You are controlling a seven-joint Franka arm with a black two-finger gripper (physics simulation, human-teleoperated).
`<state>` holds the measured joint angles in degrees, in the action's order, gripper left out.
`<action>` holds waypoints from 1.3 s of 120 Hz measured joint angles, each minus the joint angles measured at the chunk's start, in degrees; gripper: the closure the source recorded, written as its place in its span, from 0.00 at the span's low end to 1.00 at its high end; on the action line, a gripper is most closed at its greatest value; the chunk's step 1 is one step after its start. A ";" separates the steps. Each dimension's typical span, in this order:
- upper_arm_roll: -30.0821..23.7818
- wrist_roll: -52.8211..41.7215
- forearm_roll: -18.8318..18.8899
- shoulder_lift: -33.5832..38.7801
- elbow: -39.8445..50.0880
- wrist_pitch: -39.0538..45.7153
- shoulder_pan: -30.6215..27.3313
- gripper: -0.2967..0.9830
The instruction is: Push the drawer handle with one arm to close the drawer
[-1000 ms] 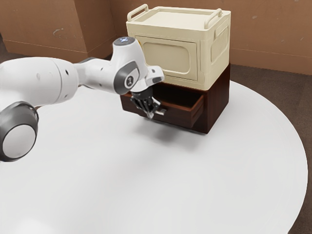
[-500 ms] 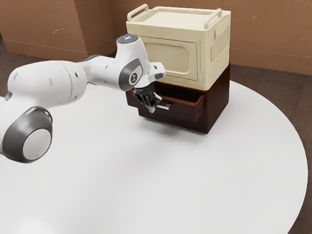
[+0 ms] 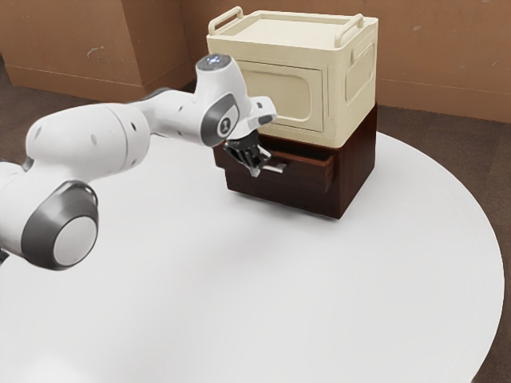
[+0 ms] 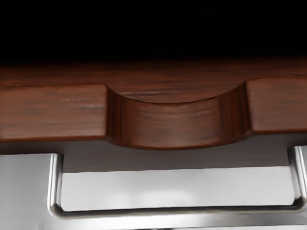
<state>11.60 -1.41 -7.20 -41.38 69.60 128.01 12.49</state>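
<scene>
Drawer (image 3: 307, 174) partly out of cabinet (image 3: 359, 166) front, handle (image 3: 275, 168) on its face. Tool (image 3: 255, 169) at handle, in front of cabinet; can't tell if spread or pressed together. Cream box (image 3: 275, 94) on top of cabinet, bench (image 3: 279, 295) under it.

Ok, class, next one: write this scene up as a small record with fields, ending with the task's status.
Surface: white table with a curved edge
Furniture: dark wooden cabinet
On top: cream box
Drawer: partly open
Drawer front: scooped notch in its upper edge
Handle: metal, on the drawer front
Gripper: at the handle
Status: not yet closed
</scene>
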 joint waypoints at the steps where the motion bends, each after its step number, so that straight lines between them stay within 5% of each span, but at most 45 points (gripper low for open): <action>1: -0.01 0.00 0.00 -0.07 -0.07 0.10 -0.01 0.85; 120: -1.22 -0.31 0.09 -6.41 -5.21 11.59 -1.23 0.85; 130: 0.42 -0.33 -1.41 1.08 4.03 10.07 1.66 0.84; 143: 8.51 0.02 -2.88 22.11 24.25 2.46 12.07 0.65; 156: 10.11 0.41 -1.11 37.36 22.13 -11.98 16.31 0.49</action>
<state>21.71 -1.00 -8.31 -4.01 91.73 116.03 28.81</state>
